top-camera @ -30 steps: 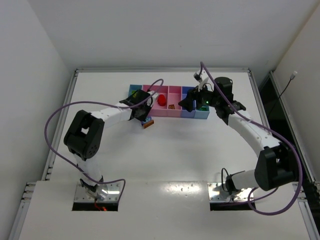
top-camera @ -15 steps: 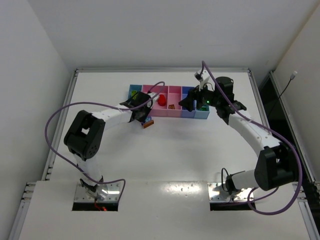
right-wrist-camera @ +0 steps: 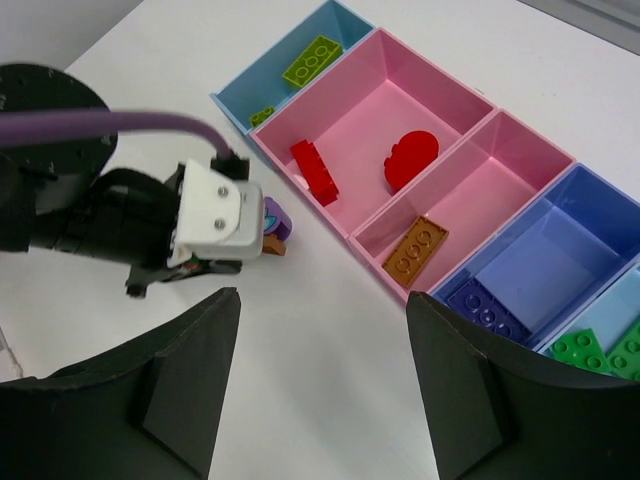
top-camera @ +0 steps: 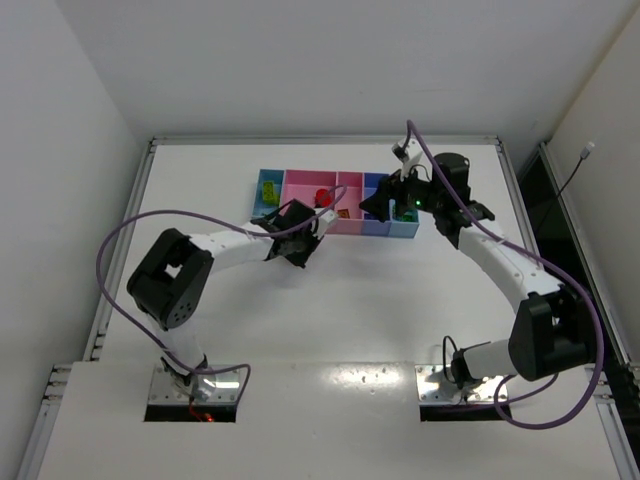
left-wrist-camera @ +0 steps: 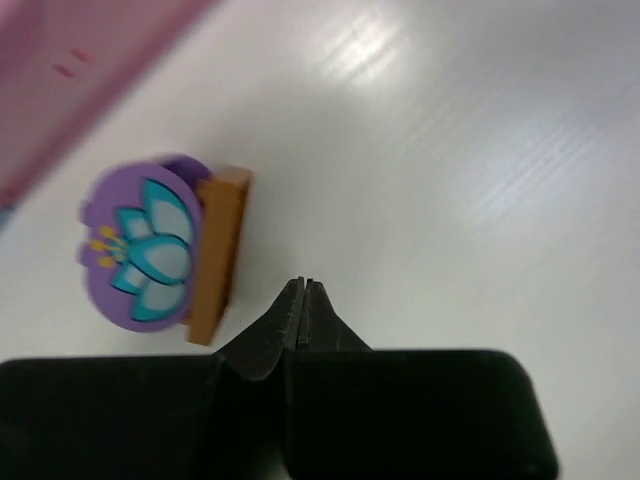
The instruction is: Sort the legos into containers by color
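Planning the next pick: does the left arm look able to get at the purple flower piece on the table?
Probably yes: the left gripper sits right beside the purple flower piece, an orange brick between them. Its jaws are shut, so it must open first.

Five bins (right-wrist-camera: 360, 110); two lime bricks (right-wrist-camera: 312, 58), two red pieces (right-wrist-camera: 315, 172), two orange bricks (right-wrist-camera: 418, 246), one blue brick (right-wrist-camera: 485, 310), two green bricks (right-wrist-camera: 578, 347), one flower piece (left-wrist-camera: 145, 245)

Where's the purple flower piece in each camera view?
Top external: not visible; the left hand covers that spot.
Left wrist: purple flower piece, left of centre, just left of the shut hand.
Right wrist: left of centre, partly behind the left hand.
Shared landmark: the pink bin beside it.
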Controlling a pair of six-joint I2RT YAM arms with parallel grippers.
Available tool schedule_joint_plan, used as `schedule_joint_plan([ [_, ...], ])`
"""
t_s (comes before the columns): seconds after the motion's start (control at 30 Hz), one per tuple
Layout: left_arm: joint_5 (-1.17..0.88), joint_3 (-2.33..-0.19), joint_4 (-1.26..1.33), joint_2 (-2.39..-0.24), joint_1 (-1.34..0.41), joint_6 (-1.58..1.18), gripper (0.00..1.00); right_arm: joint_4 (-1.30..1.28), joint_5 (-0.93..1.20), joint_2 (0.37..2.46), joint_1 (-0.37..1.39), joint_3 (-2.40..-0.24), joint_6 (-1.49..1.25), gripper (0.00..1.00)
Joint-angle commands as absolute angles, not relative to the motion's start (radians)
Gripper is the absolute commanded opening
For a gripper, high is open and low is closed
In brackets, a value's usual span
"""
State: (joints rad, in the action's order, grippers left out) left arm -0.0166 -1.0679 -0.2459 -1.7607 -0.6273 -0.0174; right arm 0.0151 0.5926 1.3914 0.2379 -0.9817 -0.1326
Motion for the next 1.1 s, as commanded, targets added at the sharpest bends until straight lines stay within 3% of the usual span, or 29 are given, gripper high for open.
schedule_joint_plan([
  [0.0,-0.097,-1.052,-0.287,-1.735,-0.644,-0.069,0.00,0.051,0.603,1.396,0.235,-0.980,-0.141,0.70],
  [0.17,-0.213,-1.034,-0.253,-1.643,-0.635,-0.078,0.00,0.041,0.603,1.396,0.226,-0.980,-0.141,0.70],
  [0.37,-0.085,-1.052,-0.212,-1.545,-0.626,-0.118,0.00,0.051,0.603,1.396,0.225,-0.957,-0.141,0.70],
  [0.67,0.216,-1.085,-0.242,-1.618,-0.614,-0.034,0.00,0.063,0.604,1.405,0.225,-0.966,-0.161,0.70],
  [1.07,0.327,-1.072,-0.153,-1.710,-0.574,0.049,0.00,0.063,0.614,1.414,0.225,-0.966,-0.161,0.68],
])
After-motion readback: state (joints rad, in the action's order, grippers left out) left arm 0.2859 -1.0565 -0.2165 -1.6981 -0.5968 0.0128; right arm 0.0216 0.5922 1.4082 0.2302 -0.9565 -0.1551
